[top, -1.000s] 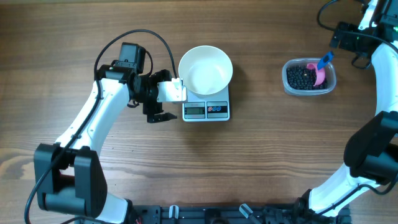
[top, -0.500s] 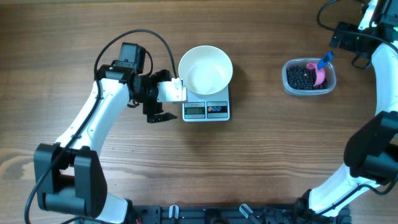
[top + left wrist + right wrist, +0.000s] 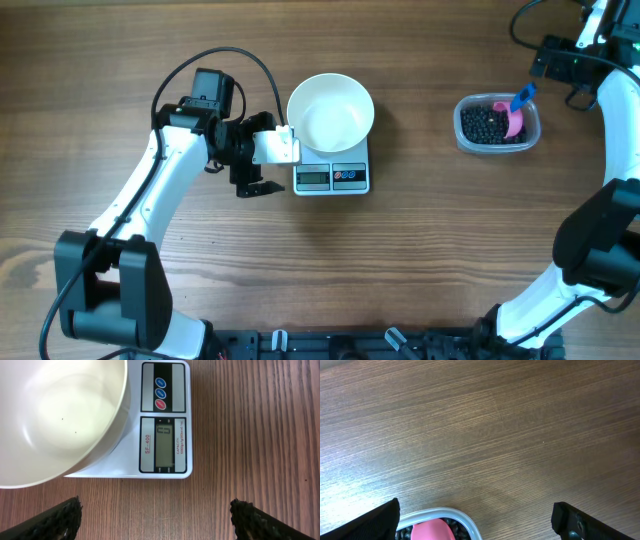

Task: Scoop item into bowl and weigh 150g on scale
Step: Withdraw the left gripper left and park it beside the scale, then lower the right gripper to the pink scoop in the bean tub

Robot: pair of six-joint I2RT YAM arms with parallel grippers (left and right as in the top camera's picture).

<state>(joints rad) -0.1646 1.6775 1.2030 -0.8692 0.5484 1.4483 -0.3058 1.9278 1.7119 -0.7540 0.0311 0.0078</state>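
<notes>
Left fingers (image 3: 52, 521): spread wide, empty; white bowl (image 3: 50, 415) on digital scale (image 3: 162, 467) just ahead of them. Right fingers (image 3: 367, 522): spread wide, empty; clear tub (image 3: 466, 521) holding black beans (image 3: 483, 126) and pink scoop (image 3: 432, 531) on the table below, off to one side.

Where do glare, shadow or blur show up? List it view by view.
Overhead: even light, sharp, only soft shadows on the table. Left wrist: the scale display reads crisply, no glare; the bowl is bright, not washed out. Right wrist: pale sheen on the wood at lower left; the pink scoop is cropped by the bottom edge.
</notes>
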